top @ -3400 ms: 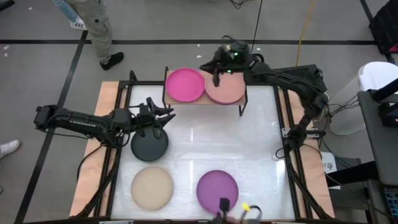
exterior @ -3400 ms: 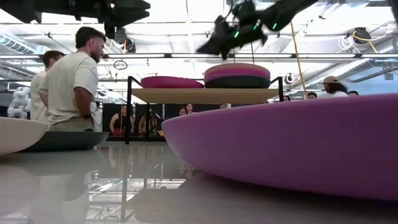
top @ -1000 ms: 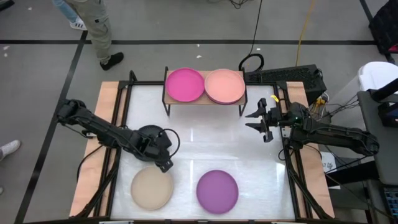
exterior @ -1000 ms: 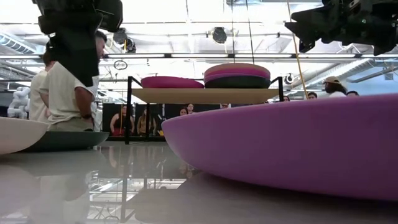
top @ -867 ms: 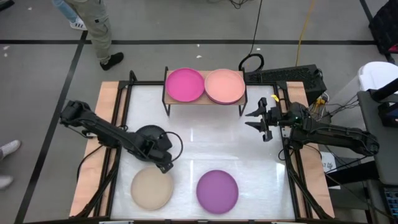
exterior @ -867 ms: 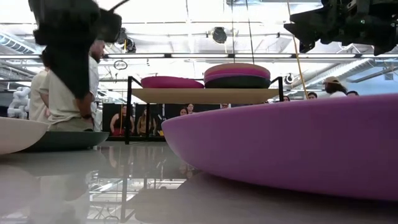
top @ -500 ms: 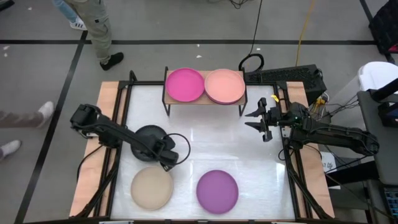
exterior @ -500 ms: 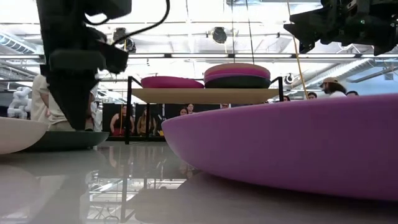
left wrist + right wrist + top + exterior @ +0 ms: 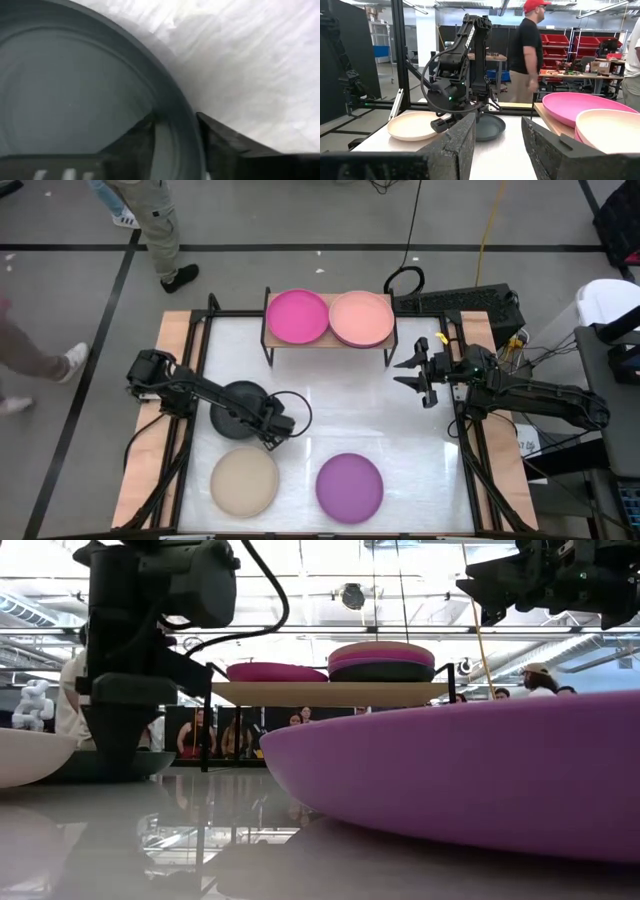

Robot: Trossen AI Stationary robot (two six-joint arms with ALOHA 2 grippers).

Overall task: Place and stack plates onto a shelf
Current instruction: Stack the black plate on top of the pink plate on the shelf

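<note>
My left end effector [image 9: 272, 432] is down at the right edge of the black-grey plate [image 9: 238, 409], which lies on the left half of the bench [image 9: 330, 405]; in my left wrist view the two fingers [image 9: 135, 145] stand narrowly parted with the plate's rim [image 9: 182, 135] passing between them, one finger inside the plate and one outside on the white top; I cannot tell whether they are pressing on the rim; just in front of that plate, near the front left corner, lies the beige plate [image 9: 244, 481], and to its right, apart from it, the purple plate [image 9: 350, 486]; the shelf [image 9: 330, 340] stands at the back middle of the bench; on its left half rests a magenta plate [image 9: 297, 315]; on its right half is a stack with the salmon pink plate [image 9: 362, 318] on top, and the low view shows a purple plate [image 9: 380, 655] and a black-grey one [image 9: 380, 671] under it; my right end effector [image 9: 408, 371] hangs above the right edge of the bench, in front of the shelf's right end, fingers [image 9: 455, 145] partly open and holding nothing, pointing leftward across the bench.
</note>
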